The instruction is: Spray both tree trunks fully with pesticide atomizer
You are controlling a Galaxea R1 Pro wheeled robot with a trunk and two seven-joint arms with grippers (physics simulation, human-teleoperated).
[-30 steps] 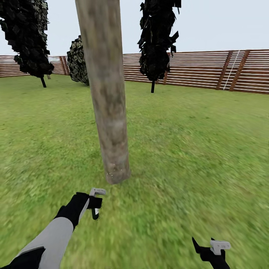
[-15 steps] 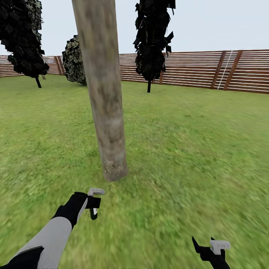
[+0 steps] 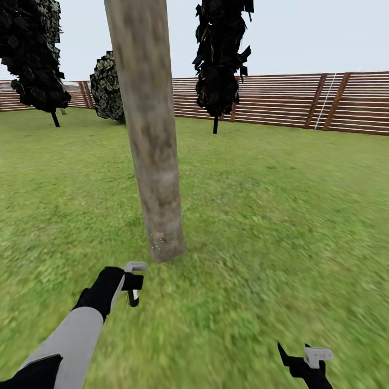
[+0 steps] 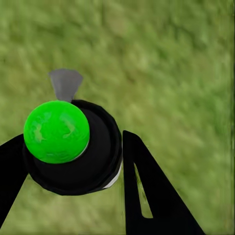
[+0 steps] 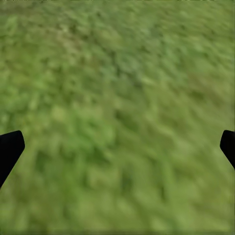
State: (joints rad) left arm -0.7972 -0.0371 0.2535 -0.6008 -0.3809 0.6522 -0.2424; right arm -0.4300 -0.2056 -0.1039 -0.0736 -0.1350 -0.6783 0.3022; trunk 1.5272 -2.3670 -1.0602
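Our left claw (image 3: pixel 133 282) grips the atomizer (image 4: pixel 68 147) near the tree trunk (image 3: pixel 154 162); right claw (image 3: pixel 305 363) gapes. Next we aim higher.

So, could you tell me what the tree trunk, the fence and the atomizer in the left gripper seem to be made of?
Tree trunk: rough matte bark, mottled grey-tan, with pale specks near its base.
Fence: looks like brown wooden slats laid horizontally.
Atomizer: probably plastic, a smooth black body with a glossy green cap, held between the left gripper fingers.
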